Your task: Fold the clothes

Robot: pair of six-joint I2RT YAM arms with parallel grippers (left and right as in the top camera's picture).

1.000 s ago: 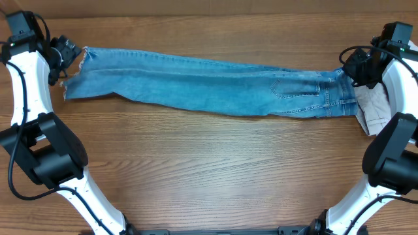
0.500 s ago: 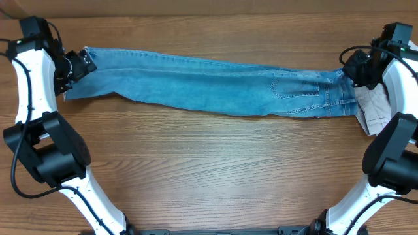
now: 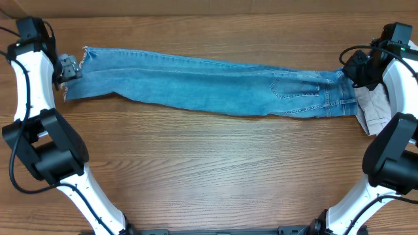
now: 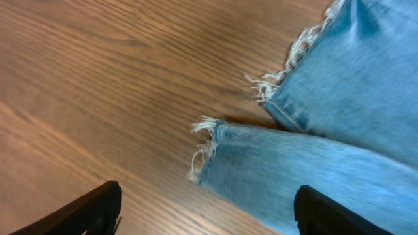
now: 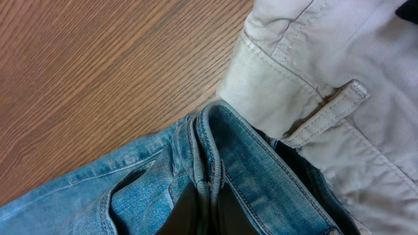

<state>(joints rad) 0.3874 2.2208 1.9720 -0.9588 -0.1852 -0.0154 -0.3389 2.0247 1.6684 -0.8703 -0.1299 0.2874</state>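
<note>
Light-blue jeans [image 3: 209, 88] lie stretched along the table's [image 3: 209, 170] far side, right jaws clamped on the waistband [image 5: 225, 147], left jaws apart beside the frayed hems [image 4: 208, 138].

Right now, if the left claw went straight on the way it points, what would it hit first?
Most likely the frayed hem of the jeans, straight ahead of the open left gripper; depth is unclear.

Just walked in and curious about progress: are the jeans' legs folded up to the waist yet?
No, the jeans lie stretched out full length across the table, hems far from the waistband.
</note>
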